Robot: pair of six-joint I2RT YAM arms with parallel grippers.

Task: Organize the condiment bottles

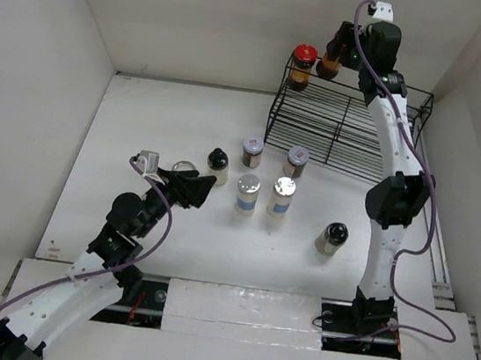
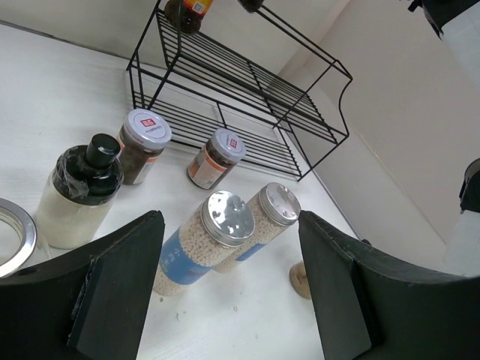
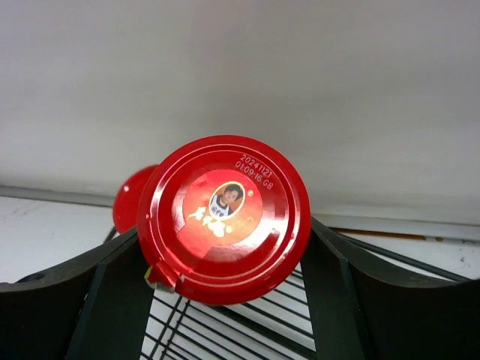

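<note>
My right gripper (image 1: 336,49) is shut on a dark red-capped jar (image 3: 225,217) just right of the rack's top left corner; in the wrist view the fingers (image 3: 112,300) sit on both sides under its cap. A second red-capped jar (image 1: 303,65) stands next to it. On the table stand two dark spice jars (image 1: 252,152) (image 1: 295,161), two silver-lidded blue-labelled bottles (image 1: 247,193) (image 1: 282,196), a cream black-capped bottle (image 1: 216,166) and a silver-lidded jar (image 1: 184,169). Another cream black-capped bottle (image 1: 332,238) stands at the right. My left gripper (image 1: 191,188) is open and empty, a little short of the silver-lidded bottles (image 2: 204,238).
The black wire rack (image 1: 347,123) stands at the back right against the wall; it also shows in the left wrist view (image 2: 240,82). White walls enclose the table on the left, back and right. The right arm (image 1: 390,200) reaches up over the rack's right side.
</note>
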